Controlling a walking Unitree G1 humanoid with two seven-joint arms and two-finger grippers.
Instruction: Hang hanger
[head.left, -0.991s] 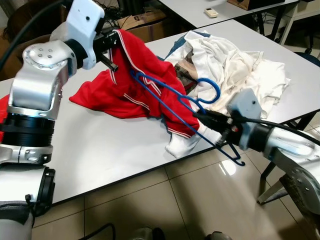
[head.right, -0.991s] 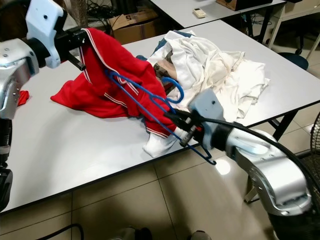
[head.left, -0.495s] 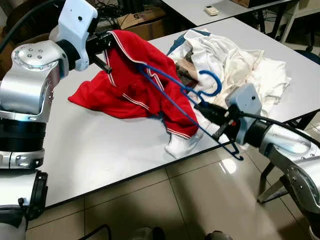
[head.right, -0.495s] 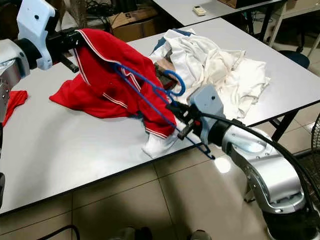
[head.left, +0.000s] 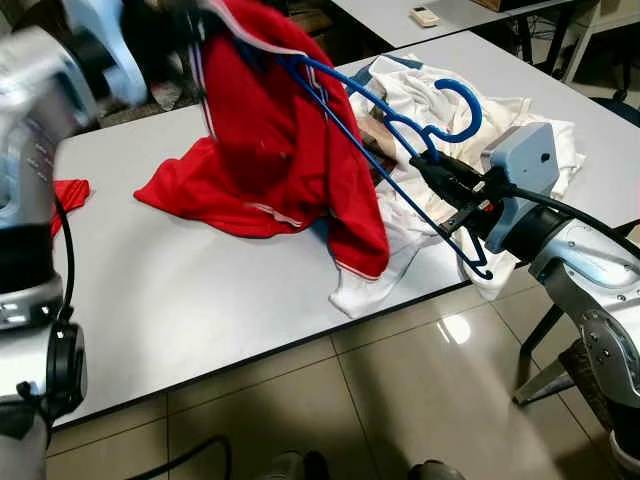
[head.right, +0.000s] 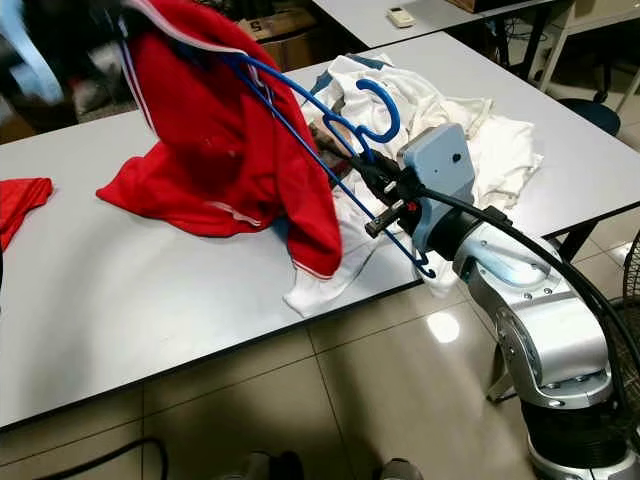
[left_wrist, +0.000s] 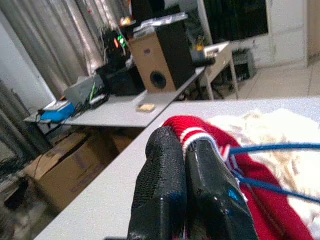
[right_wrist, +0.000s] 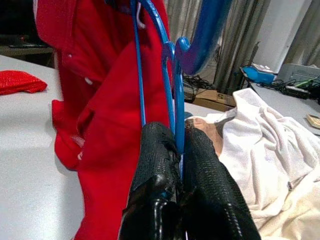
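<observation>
The right gripper (right_wrist: 177, 150) is clamped on the blue hanger (head.left: 400, 130), holding it tilted above the white table (head.left: 200, 300) edge. The left gripper (left_wrist: 186, 150) is closed on the collar of the red garment (head.left: 275, 150) — lifted high, its lower part trailing on the table. One hanger arm sits inside the garment — white clothes (head.left: 520, 130) lie beside.
</observation>
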